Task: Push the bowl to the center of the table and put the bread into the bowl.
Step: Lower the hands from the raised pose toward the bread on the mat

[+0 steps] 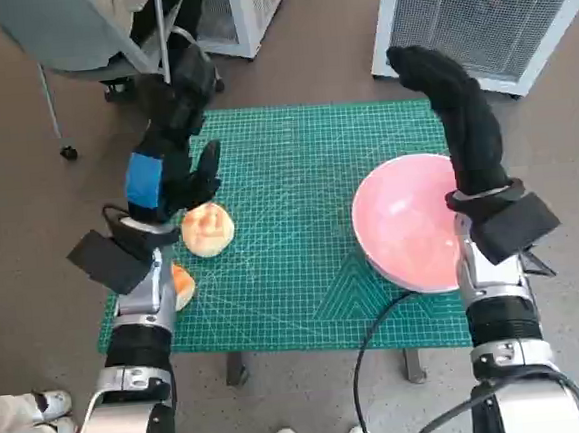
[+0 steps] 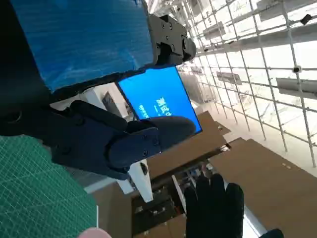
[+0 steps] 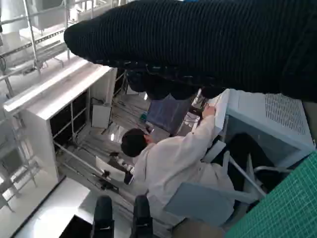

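A pink bowl (image 1: pixel 403 230) sits on the right side of the green mat (image 1: pixel 293 266), its near rim close to the mat's front edge. A round bread (image 1: pixel 208 229) lies on the left part of the mat. My left hand (image 1: pixel 170 161) is raised just behind the bread with its fingers spread, holding nothing. My gloved right hand (image 1: pixel 459 113) stands stretched out over the bowl's right rim, also empty; whether it touches the bowl I cannot tell. In the left wrist view the left hand's black fingers (image 2: pixel 119 139) grip nothing, and the right hand (image 2: pixel 214 206) shows beyond them.
A second orange-brown bun (image 1: pixel 183 285) peeks out beside my left forearm. A chair (image 1: pixel 85 37) and white units (image 1: pixel 494 15) stand on the floor past the table. A person in white (image 3: pixel 173 163) sits nearby. A shoe (image 1: pixel 44 404) is near the table's front left.
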Robot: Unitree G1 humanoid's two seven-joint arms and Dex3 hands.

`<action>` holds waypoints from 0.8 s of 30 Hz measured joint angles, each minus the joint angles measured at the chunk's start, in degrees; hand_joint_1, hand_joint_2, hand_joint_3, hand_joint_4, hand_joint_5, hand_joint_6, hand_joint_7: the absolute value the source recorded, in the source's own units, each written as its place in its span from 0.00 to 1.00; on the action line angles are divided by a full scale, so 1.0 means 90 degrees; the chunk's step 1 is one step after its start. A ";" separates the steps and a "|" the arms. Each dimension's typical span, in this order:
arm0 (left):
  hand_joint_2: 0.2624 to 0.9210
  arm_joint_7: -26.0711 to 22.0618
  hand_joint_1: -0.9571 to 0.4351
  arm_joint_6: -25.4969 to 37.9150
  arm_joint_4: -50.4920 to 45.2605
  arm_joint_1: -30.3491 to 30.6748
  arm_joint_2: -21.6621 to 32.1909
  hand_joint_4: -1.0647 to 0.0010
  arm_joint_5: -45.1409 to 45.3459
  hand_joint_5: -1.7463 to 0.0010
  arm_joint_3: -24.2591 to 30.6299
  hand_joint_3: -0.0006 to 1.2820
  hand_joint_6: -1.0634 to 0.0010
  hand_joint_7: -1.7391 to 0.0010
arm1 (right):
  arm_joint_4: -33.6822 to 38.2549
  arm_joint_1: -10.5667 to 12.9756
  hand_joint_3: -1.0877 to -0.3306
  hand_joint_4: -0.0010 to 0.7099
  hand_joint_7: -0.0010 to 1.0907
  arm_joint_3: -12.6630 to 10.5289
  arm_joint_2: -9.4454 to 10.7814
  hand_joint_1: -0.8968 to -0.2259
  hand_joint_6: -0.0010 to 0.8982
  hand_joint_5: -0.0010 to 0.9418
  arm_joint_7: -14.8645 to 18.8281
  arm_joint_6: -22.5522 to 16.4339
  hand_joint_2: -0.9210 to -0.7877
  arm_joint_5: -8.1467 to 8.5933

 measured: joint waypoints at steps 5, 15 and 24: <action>1.00 -0.0021 0.18 0.0001 0.0005 -0.0001 -0.0023 0.83 -0.0002 1.00 -0.0003 0.44 0.79 0.99 | -0.0006 0.0019 0.48 0.42 0.58 -0.0009 -0.0009 0.36 0.00 0.00 -0.0009 -0.0005 0.00 0.0000; 1.00 -0.0045 0.18 0.0001 0.0006 -0.0001 -0.0025 0.83 0.0000 1.00 -0.0002 0.43 0.79 0.99 | -0.0016 0.0048 0.47 0.42 0.58 -0.0014 -0.0010 0.35 0.00 0.00 -0.0034 -0.0002 0.00 -0.0001; 1.00 -0.0054 0.18 0.0001 0.0017 -0.0001 -0.0008 0.83 0.0000 1.00 0.0006 0.43 0.79 0.99 | -0.0016 0.0050 0.47 0.41 0.58 -0.0014 -0.0009 0.35 0.00 0.00 -0.0035 0.0033 0.00 0.0001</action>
